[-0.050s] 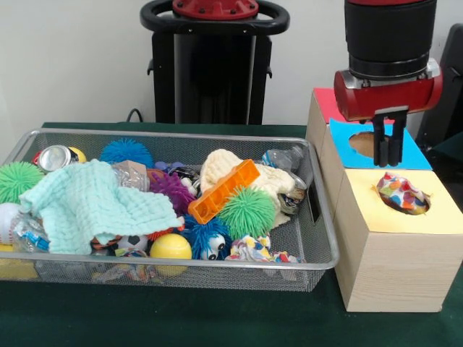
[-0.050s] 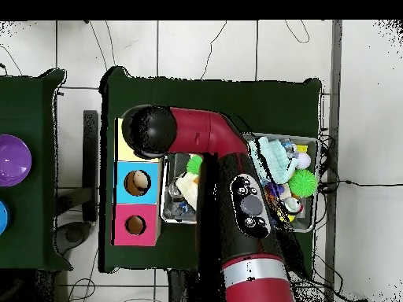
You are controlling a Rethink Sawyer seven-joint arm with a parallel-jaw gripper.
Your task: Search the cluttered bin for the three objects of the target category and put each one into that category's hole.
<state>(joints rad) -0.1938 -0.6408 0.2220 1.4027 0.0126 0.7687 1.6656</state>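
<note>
From the front, the gripper [image 1: 388,148] is hanging over the wooden box, its 2 dark fingers [image 1: 395,142] sitting close together and carrying nothing; just below and in front of it a patterned cloth bundle [image 1: 402,193] is sitting in the hole of the yellow panel [image 1: 441,210], half sunk and bulging above the rim; directly behind the fingers the blue panel [image 1: 412,152] is showing its own hole, and beyond that a strip of the red panel [image 1: 328,103] is peeking out; so 3 panels, 1 filled hole in sight. Well off to the side of the gripper the wire bin [image 1: 318,262] is holding the soft things: 1 mint cloth [image 1: 90,206], 1 cream knitted piece [image 1: 271,181], 1 patterned scrap [image 1: 249,249] against the near wall; these are looking light, limp and non-slippery, so I judge a pinch on a raised fold is the best hold, with nothing fragile about them; also countable are 2 green spiky balls [image 1: 247,212], 1 orange block [image 1: 223,191], 1 yellow ball [image 1: 171,246] and 2 cans [image 1: 54,156]. From overhead, the arm [image 2: 212,138] is covering the gripper and the yellow panel's hole; beside it 2 open holes are showing, in the blue panel and the red panel, and the bin is lying under the arm, showing on both sides of it.
</note>
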